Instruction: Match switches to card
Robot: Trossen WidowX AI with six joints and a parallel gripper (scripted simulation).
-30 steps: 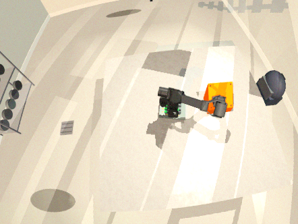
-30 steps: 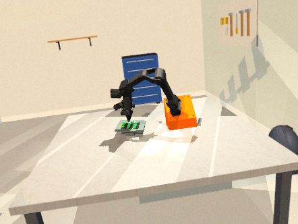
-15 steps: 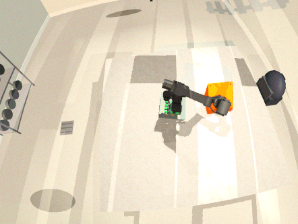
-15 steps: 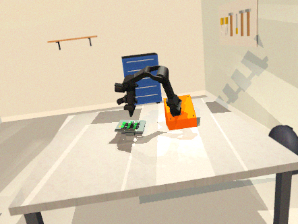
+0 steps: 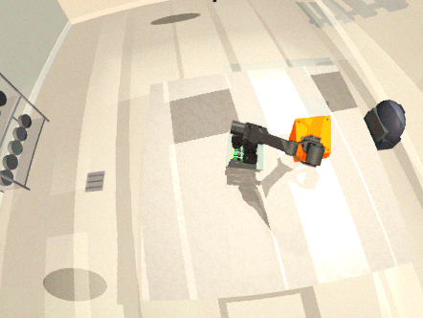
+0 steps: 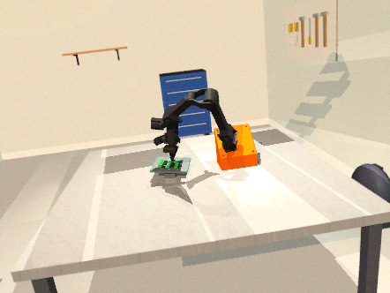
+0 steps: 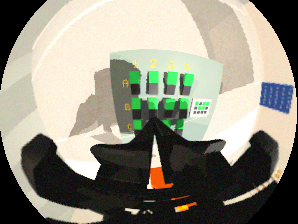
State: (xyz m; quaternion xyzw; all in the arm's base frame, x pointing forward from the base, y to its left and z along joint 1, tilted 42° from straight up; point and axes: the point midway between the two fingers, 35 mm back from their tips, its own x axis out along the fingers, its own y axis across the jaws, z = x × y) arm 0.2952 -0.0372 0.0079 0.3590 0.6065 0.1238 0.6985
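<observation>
The switch panel is pale, with rows A to C and columns 1 to 4. Each switch has a green far half and a dark nearer half, as on switch A1; which halves are raised is hard to tell. The small white card is right of row B, its squares too small to read surely. My gripper is shut and empty. Its tips are low over the panel, around column 2 at the near side of row B, and hide C2 in the wrist view. Contact cannot be told.
The orange base block stands at the arm's foot, to the panel's right in the top and exterior views. A dark helmet-like object is beyond it. A blue drawer cabinet stands behind the table. Shadows cross the panel and table.
</observation>
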